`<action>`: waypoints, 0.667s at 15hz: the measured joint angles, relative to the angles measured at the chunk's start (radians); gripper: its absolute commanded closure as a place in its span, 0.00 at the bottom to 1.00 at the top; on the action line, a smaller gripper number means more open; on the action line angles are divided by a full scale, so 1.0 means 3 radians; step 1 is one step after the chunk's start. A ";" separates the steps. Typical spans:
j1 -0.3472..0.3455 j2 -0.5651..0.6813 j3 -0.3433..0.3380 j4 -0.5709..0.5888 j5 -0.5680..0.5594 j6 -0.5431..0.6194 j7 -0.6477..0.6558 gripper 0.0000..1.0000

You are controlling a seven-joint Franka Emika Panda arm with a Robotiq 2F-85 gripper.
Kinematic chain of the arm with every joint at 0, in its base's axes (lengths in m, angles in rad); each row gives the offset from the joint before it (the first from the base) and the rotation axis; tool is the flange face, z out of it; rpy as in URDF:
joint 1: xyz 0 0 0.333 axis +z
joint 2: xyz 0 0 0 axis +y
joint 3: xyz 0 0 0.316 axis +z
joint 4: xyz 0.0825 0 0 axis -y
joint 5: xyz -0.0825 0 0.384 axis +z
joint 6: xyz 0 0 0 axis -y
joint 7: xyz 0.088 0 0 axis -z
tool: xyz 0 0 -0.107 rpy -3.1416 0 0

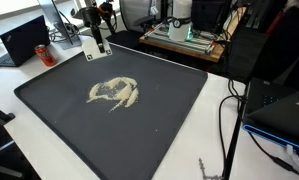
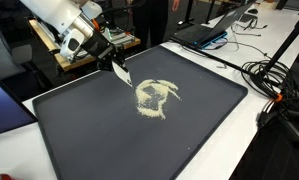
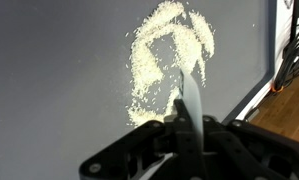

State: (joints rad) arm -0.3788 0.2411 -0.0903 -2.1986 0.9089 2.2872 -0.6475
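Hand (image 2: pixel 110 57) pinched tight on the scraper (image 2: pixel 121 72), whose tip is low over the mat (image 2: pixel 79 130). Grains (image 2: pixel 154 97) lie near, at its 11 o'clock in the wrist view. I judge I'm at a sweeping stroke; next I need the blade flat behind them.

Nothing legible found in any view. The white blade (image 3: pixel 192 98) clamped in my gripper (image 3: pixel 185 124) shows a plain face, no print. The dark mat (image 1: pixel 59 100) carries no marking. The laptop (image 1: pixel 27 40) at the far left is too small for any badge to be read.
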 measured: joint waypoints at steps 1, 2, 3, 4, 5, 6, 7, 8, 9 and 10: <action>0.0035 -0.0069 -0.0011 -0.0071 0.0003 0.0026 0.0000 0.99; 0.0073 -0.0136 -0.0021 -0.0143 0.0010 0.0074 0.0004 0.99; 0.0117 -0.0202 -0.0033 -0.0221 0.0012 0.0152 0.0039 0.99; 0.0165 -0.0267 -0.0044 -0.0300 0.0016 0.0235 0.0077 0.99; 0.0207 -0.0331 -0.0053 -0.0376 0.0019 0.0301 0.0112 0.99; 0.0244 -0.0393 -0.0058 -0.0448 0.0025 0.0362 0.0154 0.99; 0.0278 -0.0455 -0.0063 -0.0516 0.0031 0.0409 0.0194 0.99; 0.0307 -0.0517 -0.0064 -0.0582 0.0049 0.0446 0.0233 0.99; 0.0334 -0.0575 -0.0065 -0.0642 0.0077 0.0486 0.0271 0.99; 0.0361 -0.0630 -0.0066 -0.0693 0.0109 0.0525 0.0294 0.99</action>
State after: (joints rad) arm -0.2706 0.0520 -0.1100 -2.4065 0.9417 2.4447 -0.5593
